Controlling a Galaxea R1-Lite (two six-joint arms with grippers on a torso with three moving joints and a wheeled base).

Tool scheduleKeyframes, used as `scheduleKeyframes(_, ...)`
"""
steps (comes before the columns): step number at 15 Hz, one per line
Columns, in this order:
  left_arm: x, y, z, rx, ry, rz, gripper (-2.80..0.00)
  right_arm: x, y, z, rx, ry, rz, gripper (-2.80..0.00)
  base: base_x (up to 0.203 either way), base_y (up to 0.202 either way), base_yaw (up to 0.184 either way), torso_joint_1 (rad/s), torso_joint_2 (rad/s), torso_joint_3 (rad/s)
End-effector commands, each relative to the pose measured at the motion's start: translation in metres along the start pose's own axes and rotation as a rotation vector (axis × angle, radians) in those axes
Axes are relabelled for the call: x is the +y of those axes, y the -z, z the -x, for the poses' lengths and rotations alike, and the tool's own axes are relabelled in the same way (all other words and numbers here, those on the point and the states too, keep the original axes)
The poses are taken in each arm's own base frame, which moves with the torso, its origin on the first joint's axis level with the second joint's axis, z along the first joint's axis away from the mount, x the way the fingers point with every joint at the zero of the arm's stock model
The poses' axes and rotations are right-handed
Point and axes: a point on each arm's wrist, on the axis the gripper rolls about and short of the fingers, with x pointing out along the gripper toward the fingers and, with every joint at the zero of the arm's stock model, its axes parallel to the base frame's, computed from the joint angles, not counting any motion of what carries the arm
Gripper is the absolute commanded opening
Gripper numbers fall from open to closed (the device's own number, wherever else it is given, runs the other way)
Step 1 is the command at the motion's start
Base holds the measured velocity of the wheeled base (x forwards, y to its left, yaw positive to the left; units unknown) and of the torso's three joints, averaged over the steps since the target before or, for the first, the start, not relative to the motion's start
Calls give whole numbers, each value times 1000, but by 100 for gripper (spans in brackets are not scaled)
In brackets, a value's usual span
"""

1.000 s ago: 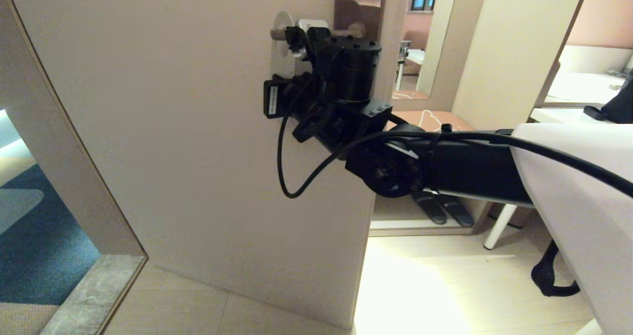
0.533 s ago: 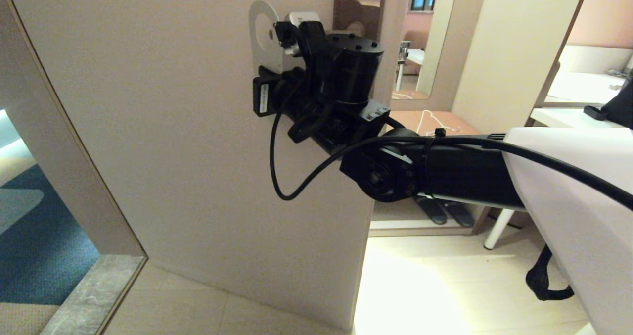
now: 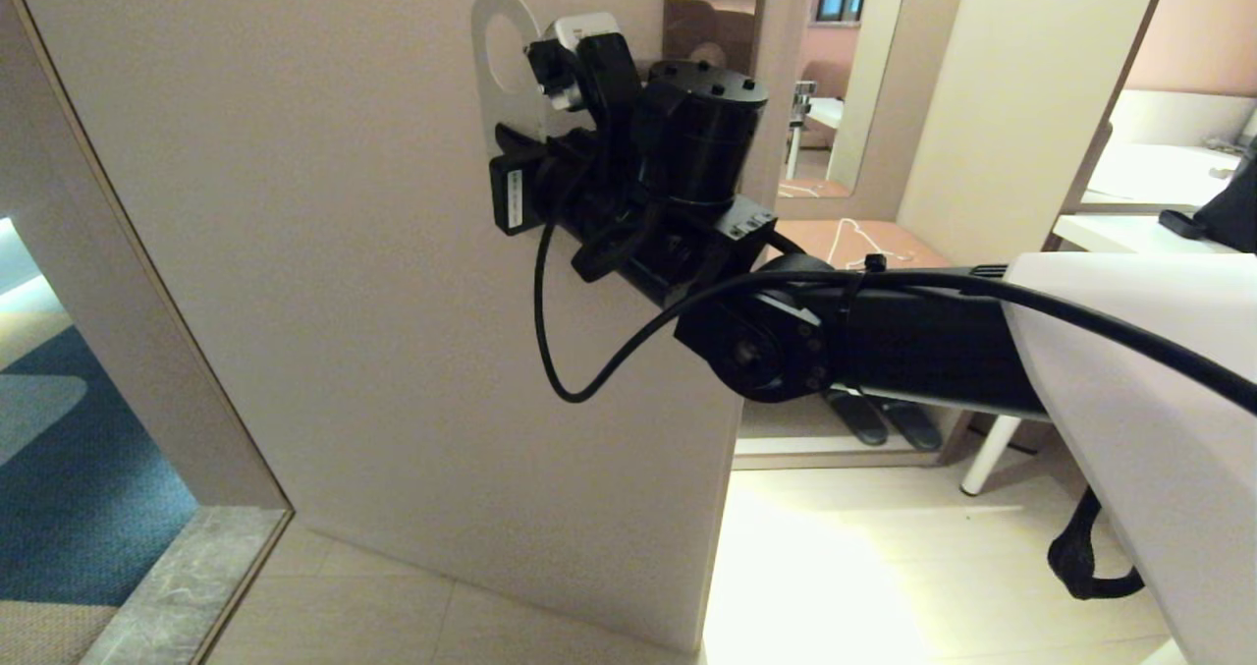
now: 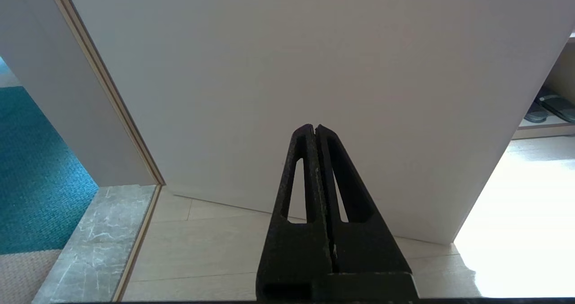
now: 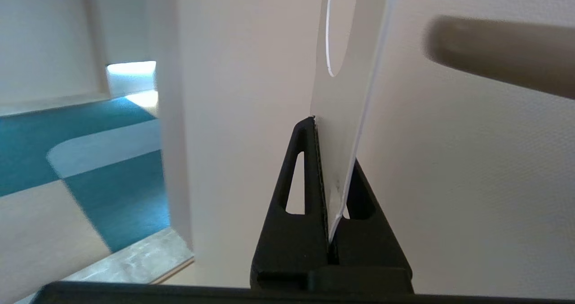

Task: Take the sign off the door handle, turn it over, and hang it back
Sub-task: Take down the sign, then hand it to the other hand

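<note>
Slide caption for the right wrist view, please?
Right gripper shut on the sign, its hole clear of the door handle.

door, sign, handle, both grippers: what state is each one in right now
door: swung open, floor and room showing past both edges
sign: off the handle, upright, pale side showing, hole empty
handle: bare, level, nothing hanging on it
right gripper: shut on the sign's lower part, raised beside the handle
left gripper: shut, empty, parked low facing the door
</note>
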Motion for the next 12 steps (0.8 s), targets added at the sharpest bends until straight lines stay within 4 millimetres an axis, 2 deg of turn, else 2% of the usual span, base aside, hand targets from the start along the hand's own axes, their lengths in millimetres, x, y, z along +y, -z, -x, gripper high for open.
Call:
scheduleKeyframes(1,0,0,0,3,-1,0,-280,3,-7,5,-4,-35,-2,-280,0,0,0,0,0,0)
scheduleKeyframes(7,0,0,0,1,0,1,-280,5,-25,40,58,-145,-5,-280,0,0,0,0,0,0)
scheduleKeyframes(12,0,0,0,3,0,-1,-280,0,-30,83,150,-159,-10,-280,0,0,0,0,0,0)
